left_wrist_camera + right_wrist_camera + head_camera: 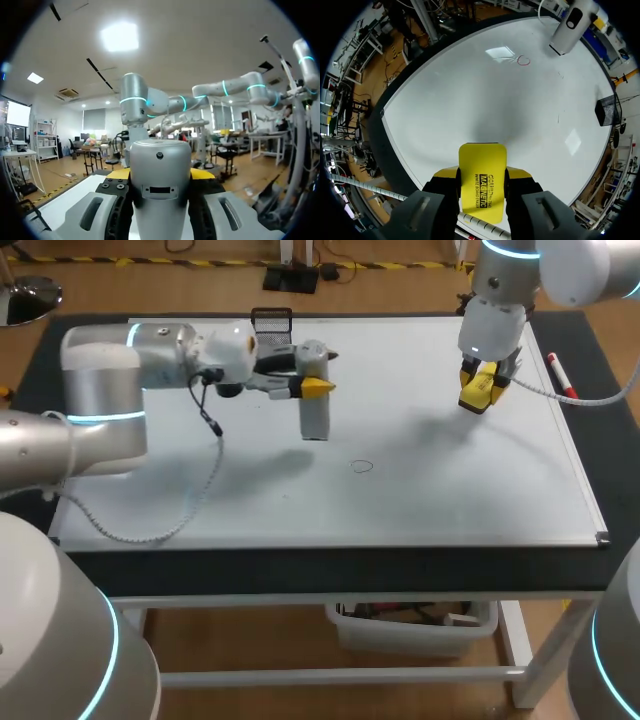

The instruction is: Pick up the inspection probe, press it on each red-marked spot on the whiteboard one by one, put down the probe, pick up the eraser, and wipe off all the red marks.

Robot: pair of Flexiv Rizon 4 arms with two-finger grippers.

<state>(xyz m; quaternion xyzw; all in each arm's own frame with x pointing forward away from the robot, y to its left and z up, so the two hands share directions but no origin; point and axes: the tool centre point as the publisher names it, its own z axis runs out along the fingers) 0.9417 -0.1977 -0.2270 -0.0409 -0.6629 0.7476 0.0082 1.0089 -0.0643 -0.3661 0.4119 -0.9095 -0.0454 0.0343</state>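
The probe (315, 420) is silver-grey, the eraser (482, 185) yellow with black lettering, the ring mark (523, 60) seemingly red.

Right gripper (482, 174): both fingers (519, 173) clamped on a yellow rectangular eraser (482, 162), over the white whiteboard (470, 100). Small red circle mark (523, 60) well ahead, near the silver cylindrical probe (572, 25). Black mesh basket (607, 111) at the board's edge.

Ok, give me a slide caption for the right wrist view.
Right gripper shut on the yellow eraser above the whiteboard, with one red mark ahead, near the probe.
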